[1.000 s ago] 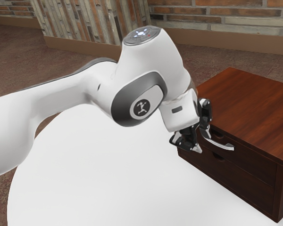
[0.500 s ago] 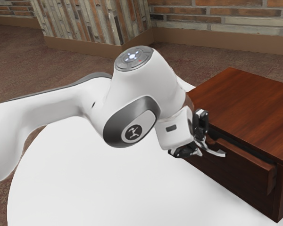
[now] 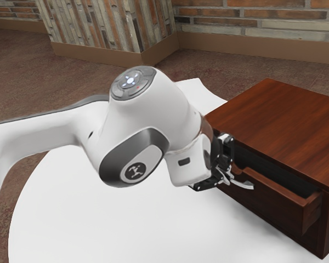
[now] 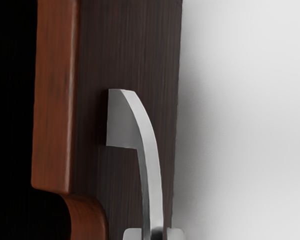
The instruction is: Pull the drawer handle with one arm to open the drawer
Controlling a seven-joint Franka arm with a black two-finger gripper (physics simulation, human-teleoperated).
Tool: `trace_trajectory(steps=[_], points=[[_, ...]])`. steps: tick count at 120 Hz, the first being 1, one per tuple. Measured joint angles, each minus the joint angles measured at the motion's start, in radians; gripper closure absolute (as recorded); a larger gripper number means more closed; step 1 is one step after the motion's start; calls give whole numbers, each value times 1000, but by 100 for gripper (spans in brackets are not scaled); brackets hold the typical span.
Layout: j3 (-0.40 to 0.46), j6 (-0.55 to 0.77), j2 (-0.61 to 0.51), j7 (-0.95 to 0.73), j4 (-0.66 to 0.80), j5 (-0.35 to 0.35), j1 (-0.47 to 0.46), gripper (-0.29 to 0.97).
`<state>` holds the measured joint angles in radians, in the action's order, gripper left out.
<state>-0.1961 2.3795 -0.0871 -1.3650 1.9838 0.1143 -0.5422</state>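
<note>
My black two-finger gripper (image 3: 226, 176) pinches the curved silver metal handle (image 3: 243, 184). On the round white table (image 3: 98, 230), at four o'clock in the exterior view, I count one reddish-brown wooden cabinet (image 3: 288, 115), one wooden drawer (image 3: 277, 193) standing partly open with a dark gap behind its front, and one handle at its nine o'clock end. I judge more pulling remains.
</note>
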Motion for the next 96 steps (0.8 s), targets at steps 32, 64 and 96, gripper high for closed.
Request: trace_trajectory(steps=[32, 64, 96], points=[[-4, 30, -86, 12, 103, 1, -28, 78], [-4, 41, -173, 20, 196, 1, -33, 77], [-5, 42, -260, 27, 279, 27, -42, 76]])
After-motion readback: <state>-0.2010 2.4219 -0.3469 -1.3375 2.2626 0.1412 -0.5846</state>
